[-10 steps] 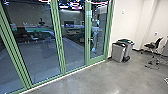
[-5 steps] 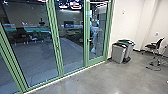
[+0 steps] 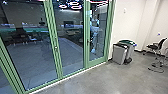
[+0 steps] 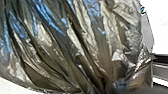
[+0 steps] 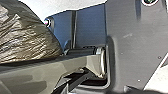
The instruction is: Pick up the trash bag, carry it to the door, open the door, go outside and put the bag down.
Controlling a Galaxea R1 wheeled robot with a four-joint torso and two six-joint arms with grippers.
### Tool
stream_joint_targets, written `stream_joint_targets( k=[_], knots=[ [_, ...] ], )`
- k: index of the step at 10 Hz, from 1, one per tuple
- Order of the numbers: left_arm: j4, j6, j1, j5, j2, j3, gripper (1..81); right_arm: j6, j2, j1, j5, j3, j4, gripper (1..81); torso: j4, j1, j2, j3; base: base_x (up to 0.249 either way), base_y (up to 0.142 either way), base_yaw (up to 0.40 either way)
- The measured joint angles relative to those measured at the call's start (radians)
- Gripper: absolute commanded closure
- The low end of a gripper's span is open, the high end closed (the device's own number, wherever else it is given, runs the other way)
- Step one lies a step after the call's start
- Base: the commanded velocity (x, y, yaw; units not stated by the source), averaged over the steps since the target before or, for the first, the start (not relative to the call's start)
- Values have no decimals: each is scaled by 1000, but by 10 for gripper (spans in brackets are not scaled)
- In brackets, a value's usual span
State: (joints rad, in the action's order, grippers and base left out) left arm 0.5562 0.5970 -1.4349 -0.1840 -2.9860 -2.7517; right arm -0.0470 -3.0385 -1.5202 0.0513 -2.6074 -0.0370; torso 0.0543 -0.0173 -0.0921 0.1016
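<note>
Gathered folds of the dark, shiny trash bag [image 4: 75, 42] run together in the left wrist view, where my left gripper [image 4: 102, 86] is shut on it. Part of the same bag [image 5: 25, 35] shows in the right wrist view, beside the robot's own jointed bar and dark plate. In the head view, a green-framed glass door [image 3: 97, 61] stands at the end of the glass wall, with a dark handle [image 3: 88, 41] on its left side.
Green-framed glass panels [image 3: 53, 40] stretch to the left. Right of the door, grey bins [image 3: 120, 53] stand against the white wall, with a dark chair [image 3: 155, 46] farther right. A person [image 3: 94, 32] shows at the door's glass.
The head camera has shifted a little with the robot, and the glass wall shows from a slightly different angle.
</note>
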Motion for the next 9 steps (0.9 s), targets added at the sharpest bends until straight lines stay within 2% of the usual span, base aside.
stream_joint_targets(
  k=[7,9],
  knots=[
    [0,0,0,0,0,0,811,0,0,-1,0,0,0,10,0,0,0,0,180,0,0],
    [0,0,0,1,0,0,811,0,0,-1,0,-1,0,10,0,0,0,0,180,-67,0]
  ],
)
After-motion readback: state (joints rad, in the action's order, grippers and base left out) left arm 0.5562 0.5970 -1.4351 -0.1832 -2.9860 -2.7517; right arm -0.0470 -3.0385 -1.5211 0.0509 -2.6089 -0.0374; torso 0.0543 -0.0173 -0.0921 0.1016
